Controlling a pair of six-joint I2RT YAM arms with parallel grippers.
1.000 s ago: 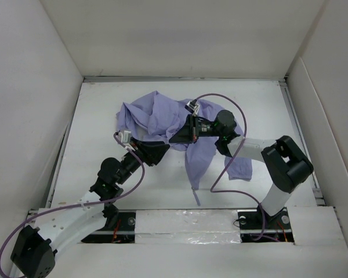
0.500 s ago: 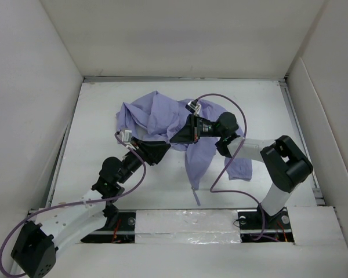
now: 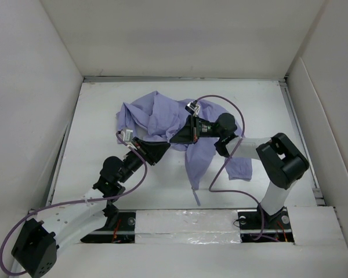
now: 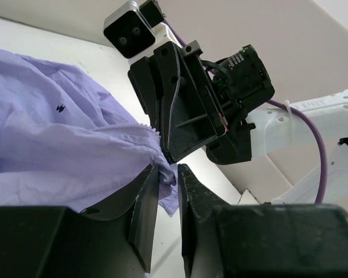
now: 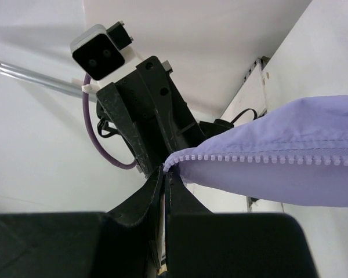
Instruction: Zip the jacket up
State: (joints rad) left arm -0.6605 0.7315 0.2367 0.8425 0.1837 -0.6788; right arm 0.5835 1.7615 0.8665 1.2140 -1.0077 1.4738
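The lavender jacket (image 3: 156, 113) lies crumpled at the middle back of the white table (image 3: 93, 127), with one part trailing toward the near edge (image 3: 195, 174). My left gripper (image 3: 162, 149) is closing on a fold of the jacket's edge; in the left wrist view (image 4: 167, 172) cloth (image 4: 58, 145) sits between the fingertips beside a zipper row (image 4: 133, 128). My right gripper (image 3: 175, 139) is shut on the end of the other zipper edge (image 5: 249, 156), as the right wrist view (image 5: 165, 172) shows. The two grippers meet tip to tip.
White walls (image 3: 40, 87) enclose the table on the left, back and right. A purple cable (image 3: 226, 174) loops over the jacket by the right arm. Another cable (image 3: 136, 174) runs along the left arm.
Almost nothing: the left arm has shifted slightly and the right arm's elbow has moved a little. The left gripper has closed further and the right one stays shut on the jacket at the same spot.
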